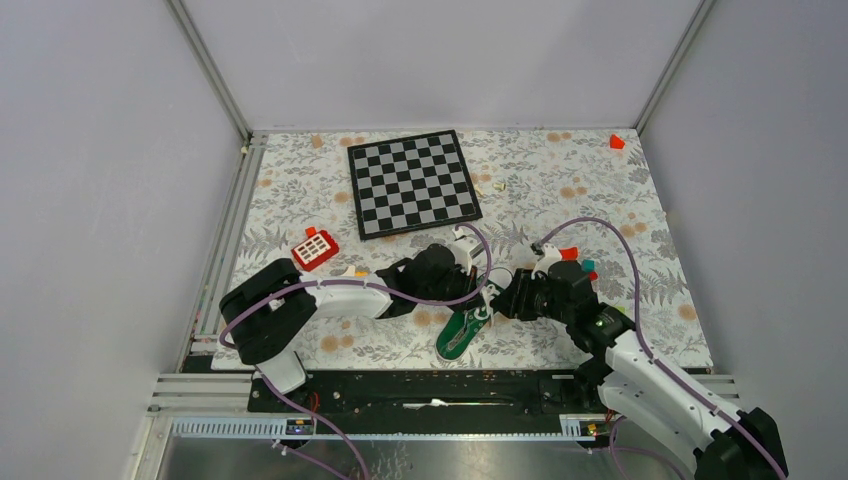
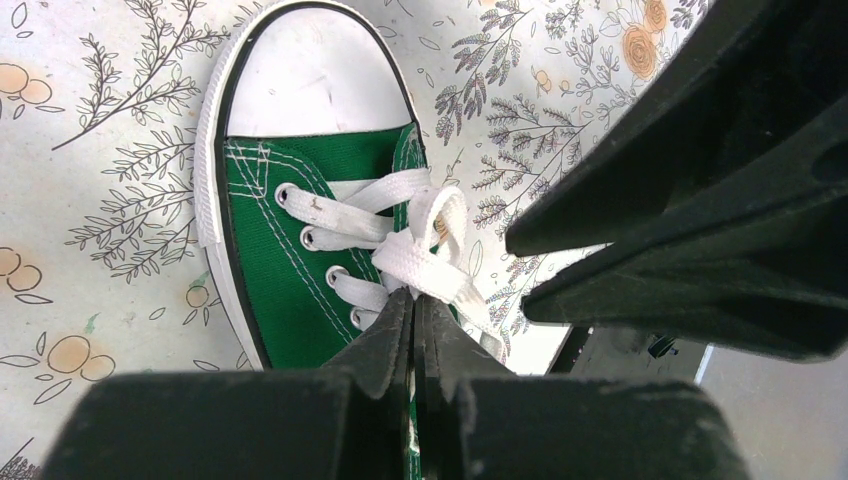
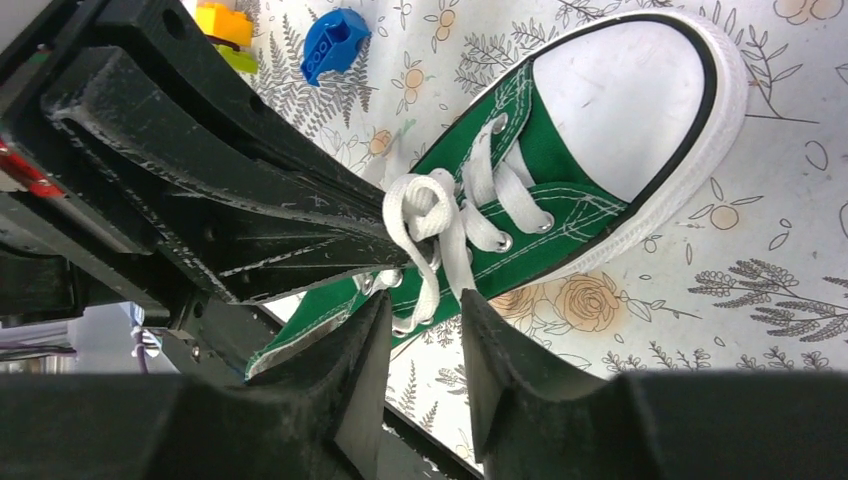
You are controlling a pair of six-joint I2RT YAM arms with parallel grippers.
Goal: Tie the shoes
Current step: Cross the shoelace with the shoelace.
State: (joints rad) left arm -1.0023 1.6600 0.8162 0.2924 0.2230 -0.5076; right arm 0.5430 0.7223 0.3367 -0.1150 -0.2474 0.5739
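Observation:
The green shoe point(image 1: 458, 336) lies near the table's front edge; its white toe cap shows in both wrist views point(image 2: 270, 250) point(image 3: 560, 160). Its white laces point(image 2: 420, 235) point(image 3: 430, 215) are crossed into a loose loop over the tongue. My left gripper point(image 2: 415, 300) point(image 1: 478, 298) is shut, with a strand of lace pinched at its tips. My right gripper point(image 3: 425, 298) point(image 1: 503, 300) comes in from the other side with its jaws apart. A lace strand hangs between them, touching neither pad. The two grippers almost meet above the shoe.
A chessboard point(image 1: 412, 183) lies at the back centre and a red block point(image 1: 315, 249) to its left. Small blue point(image 3: 335, 42) and yellow point(image 3: 225, 22) blocks sit just beyond the shoe. The black base rail point(image 1: 430, 385) runs right below the shoe.

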